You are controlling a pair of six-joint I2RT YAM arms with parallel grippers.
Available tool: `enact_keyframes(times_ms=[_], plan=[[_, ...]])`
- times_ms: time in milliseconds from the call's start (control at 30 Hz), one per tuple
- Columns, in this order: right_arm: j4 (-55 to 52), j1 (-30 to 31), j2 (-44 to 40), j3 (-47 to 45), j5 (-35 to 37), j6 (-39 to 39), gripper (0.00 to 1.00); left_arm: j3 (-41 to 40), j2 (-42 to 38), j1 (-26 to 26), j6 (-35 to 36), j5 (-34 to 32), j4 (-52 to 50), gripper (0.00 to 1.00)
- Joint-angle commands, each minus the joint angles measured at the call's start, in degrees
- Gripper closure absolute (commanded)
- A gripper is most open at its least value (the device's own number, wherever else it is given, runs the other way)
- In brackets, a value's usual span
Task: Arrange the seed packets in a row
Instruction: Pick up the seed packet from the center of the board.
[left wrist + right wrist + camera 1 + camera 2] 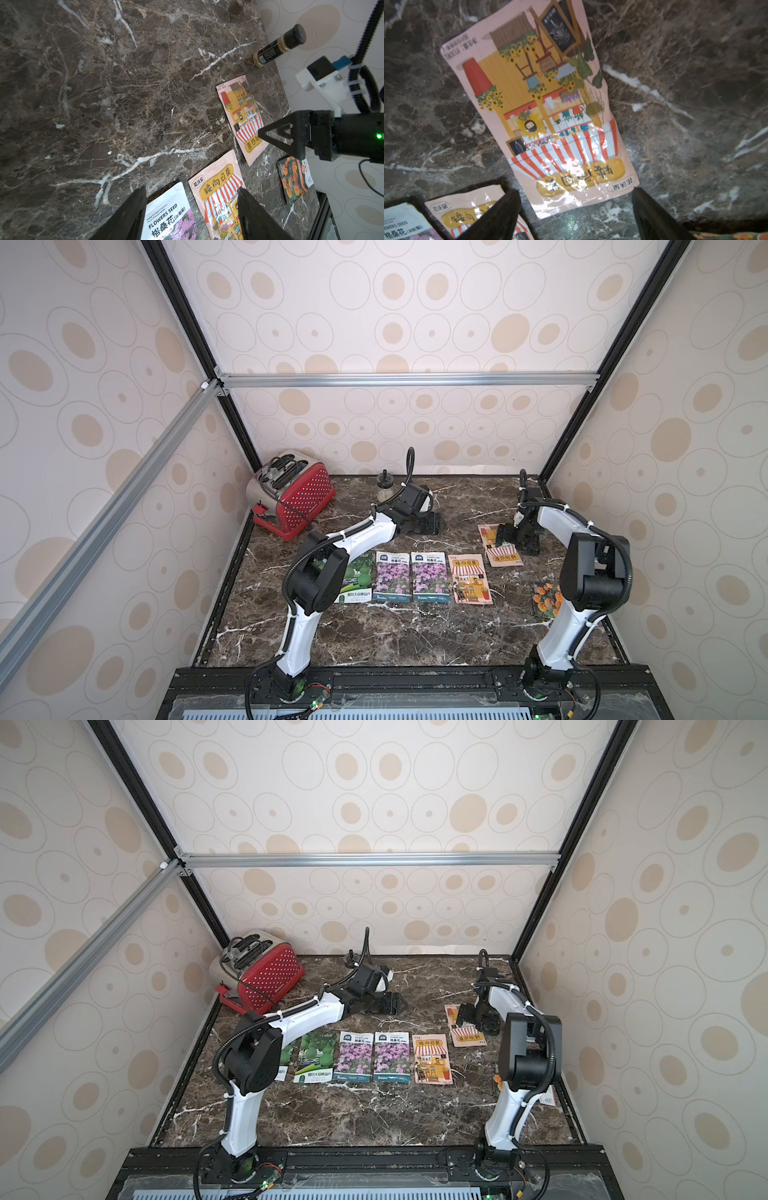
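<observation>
**Desk:** Where are the seed packets right now?

**Operator:** I see a row across the middle of the marble counter. From the left arm's side it starts with a half-hidden gourd packet behind that arm's elbow. Next come a full gourd packet, a first purple-flower packet, a second purple-flower packet and an upright peach shop-front packet. All lie flat, close side by side, none overlapping.

**Desk:** Any outside the row?

**Operator:** Two. A skewed peach packet lies behind the row's right end, turned at an angle. A marigold packet lies near the counter's right edge, partly behind the right arm.

**Desk:** And the end effectors?

**Operator:** My left end effector hangs over bare counter behind the row, fingers partly open, gripping nothing. My right end effector sits low over the skewed peach packet's end, the one with the yellow title band. Its jaws are wide apart. One fingertip is just off the packet's long side and the other is at its corner. It has hold of nothing, and I cannot tell whether the tips touch the packet.

**Desk:** Anything else there?

**Operator:** A red toaster stands in the far left corner, with a small glass jar near it by the back wall. My left wrist view also shows a black-capped bottle against the wall.
</observation>
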Motion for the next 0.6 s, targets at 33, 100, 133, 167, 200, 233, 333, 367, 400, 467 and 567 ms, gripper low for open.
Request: enact_keyframes(times_ms=[33, 100, 133, 167, 200, 233, 333, 367, 400, 467, 567], plan=[[-2.9, 0.0, 4.0, 3.0, 2.8, -2.4, 0.12, 2.0, 0.5, -0.4, 1.3, 0.6, -0.5, 0.29], [-3.4, 0.0, 5.8, 4.0, 2.7, -2.8, 0.12, 2.0, 0.5, -0.4, 1.3, 0.7, -0.6, 0.29], [-3.5, -0.1, 6.7, 4.7, 2.9, -2.9, 0.12, 2.0, 0.5, -0.4, 1.3, 0.8, -0.6, 0.29], [-3.5, -0.1, 7.2, 5.0, 2.9, -2.8, 0.12, 1.9, 0.5, -0.4, 1.4, 0.9, -0.5, 0.29], [-3.1, 0.0, 7.5, 5.0, 2.5, -2.8, 0.13, 1.9, 0.5, -0.3, 1.4, 0.9, -0.5, 0.29], [-2.8, 0.0, 7.9, 5.1, 2.3, -2.6, 0.14, 1.8, 0.4, -0.4, 1.5, 0.8, -0.5, 0.29], [-3.1, 0.0, 9.5, 5.4, 0.7, -2.1, 0.22, 1.6, 0.2, -0.4, 1.6, 0.9, -0.6, 0.29], [-3.0, 0.0, 9.7, 5.3, 0.4, -2.0, 0.26, 1.6, 0.2, -0.4, 1.6, 0.8, -0.5, 0.29], [-2.9, 0.0, 9.8, 4.9, 0.3, -1.9, 0.30, 1.6, 0.2, -0.4, 1.7, 0.8, -0.6, 0.29], [-2.7, -0.1, 9.6, 4.0, 0.7, -1.4, 0.40, 1.8, 0.3, -0.4, 1.7, 0.8, -0.6, 0.29], [-2.3, 0.0, 9.2, 2.8, 0.7, -1.3, 0.66, 2.2, 0.7, -0.4, 1.7, 1.0, -0.6, 0.29]])
